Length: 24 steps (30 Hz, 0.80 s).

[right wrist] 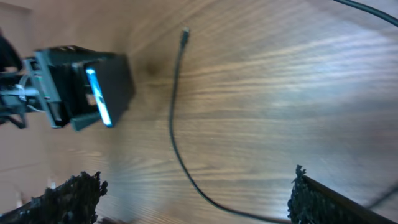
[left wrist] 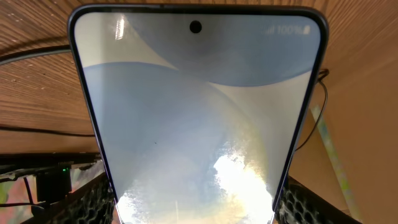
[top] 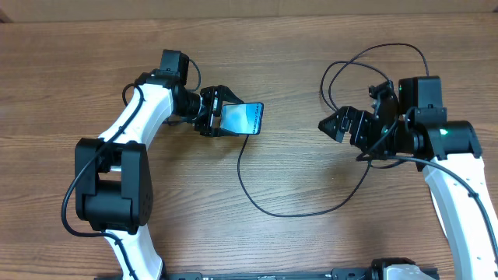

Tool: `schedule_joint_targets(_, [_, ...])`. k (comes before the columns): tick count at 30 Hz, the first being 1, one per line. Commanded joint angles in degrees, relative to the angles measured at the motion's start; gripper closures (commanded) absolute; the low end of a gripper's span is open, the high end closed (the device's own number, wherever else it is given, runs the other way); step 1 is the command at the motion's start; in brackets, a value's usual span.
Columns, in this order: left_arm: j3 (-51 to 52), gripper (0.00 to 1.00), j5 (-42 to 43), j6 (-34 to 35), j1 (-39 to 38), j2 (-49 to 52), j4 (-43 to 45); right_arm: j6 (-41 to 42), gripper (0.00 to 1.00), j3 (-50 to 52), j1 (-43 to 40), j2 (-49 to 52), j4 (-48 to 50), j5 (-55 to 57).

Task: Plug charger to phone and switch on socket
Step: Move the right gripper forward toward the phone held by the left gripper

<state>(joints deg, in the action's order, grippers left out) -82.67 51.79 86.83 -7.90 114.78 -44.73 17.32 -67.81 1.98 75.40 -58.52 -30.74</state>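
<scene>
Phone (left wrist: 199, 124), gripped at one end by the left pincer (top: 222, 114) left of the tabletop's (top: 78, 47) centre, awaits the charger (top: 296, 213), whose loose tip lies near it, so the empty, wide-open right pincer (top: 331, 124) likely needs to take the phone from the left one next.

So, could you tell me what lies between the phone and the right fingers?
Bare table, with only the charger tip near the phone; the right wrist view shows it.

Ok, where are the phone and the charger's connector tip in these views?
phone (top: 243, 118): overhead view, middle of its lit screen.
charger (right wrist: 185, 31): right wrist view, the small connector tip at the cable's loose end, lying on the table.
</scene>
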Motion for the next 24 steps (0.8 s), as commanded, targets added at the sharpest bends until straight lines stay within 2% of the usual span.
schedule_joint_targets(1, [-1.44, 0.43, 0.92, -0.46, -0.42, 0.26, -0.02, 0.66, 0.06, -1.60, 0.35, 1.38, 2.73, -6.08])
schedule_joint_targets(4, [-1.44, 0.45, 0.31, -0.46, -0.44, 0.26, -0.31, 2.62, 0.12, -1.60, 1.31, 2.93, 5.42, -6.45])
schedule_joint_targets(16, [-1.44, 0.43, 0.31, -0.61, -0.44, 0.26, -0.42, 12.74, 0.14, -1.60, 11.91, 9.73, 17.05, -2.75])
schedule_joint_targets(24, [-1.44, 0.43, 0.28, -1.55, -0.44, 0.26, -0.44, 15.30, 0.14, -1.60, 14.99, 10.78, 19.52, 0.96])
